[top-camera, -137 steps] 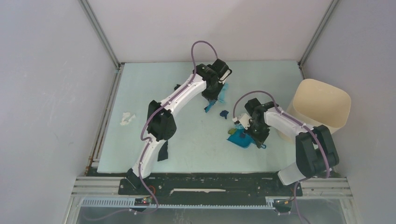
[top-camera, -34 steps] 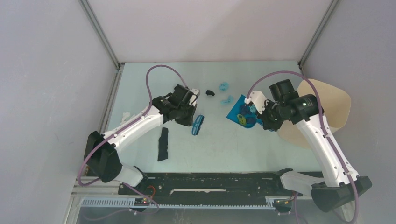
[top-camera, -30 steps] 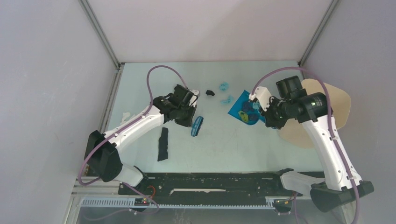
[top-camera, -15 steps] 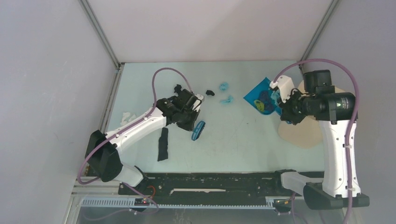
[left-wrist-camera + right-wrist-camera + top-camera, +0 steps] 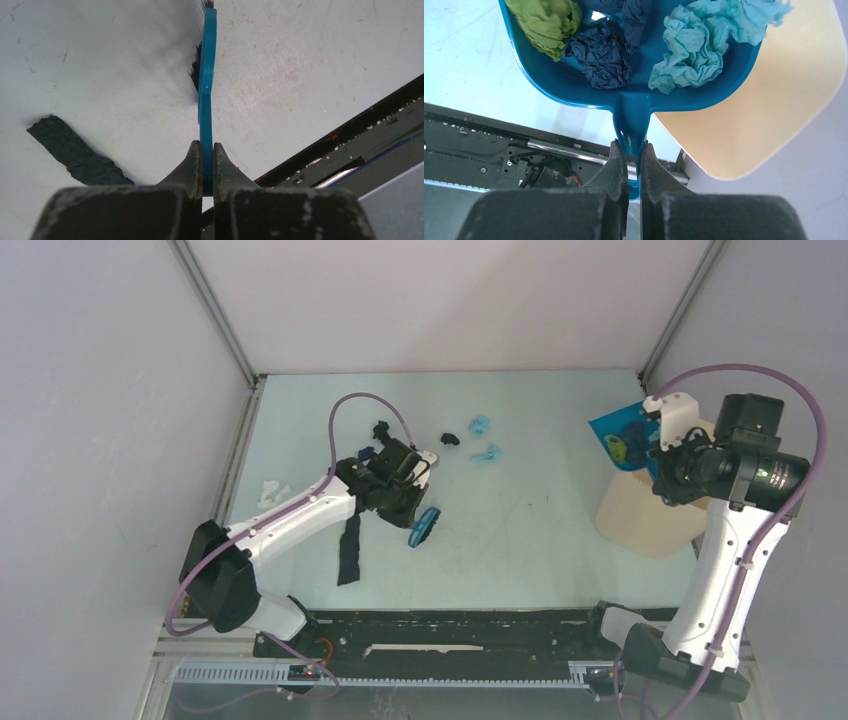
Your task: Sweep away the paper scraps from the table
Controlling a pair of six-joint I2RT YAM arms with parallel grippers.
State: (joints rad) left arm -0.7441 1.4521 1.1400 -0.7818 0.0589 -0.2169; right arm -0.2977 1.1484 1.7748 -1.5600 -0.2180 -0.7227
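Pale green table (image 5: 540,540) lies below both grippers. My left gripper (image 5: 202,146) is clamped on the brush (image 5: 207,60), with a black strip (image 5: 75,152) to its left. My right gripper (image 5: 630,146) grasps the dustpan (image 5: 633,107) handle. Scraps (image 5: 684,45) sit ahead in the pan, partly over the bin (image 5: 774,100) to the right.

Dustpan (image 5: 574,85) in my right gripper (image 5: 634,146), partly above the bin (image 5: 640,525), paper scraps (image 5: 684,50) inside it. Brush (image 5: 207,60) in my left gripper (image 5: 202,146), near the middle of the table (image 5: 540,530); strip (image 5: 347,550) to its left, loose scraps (image 5: 487,452) behind.
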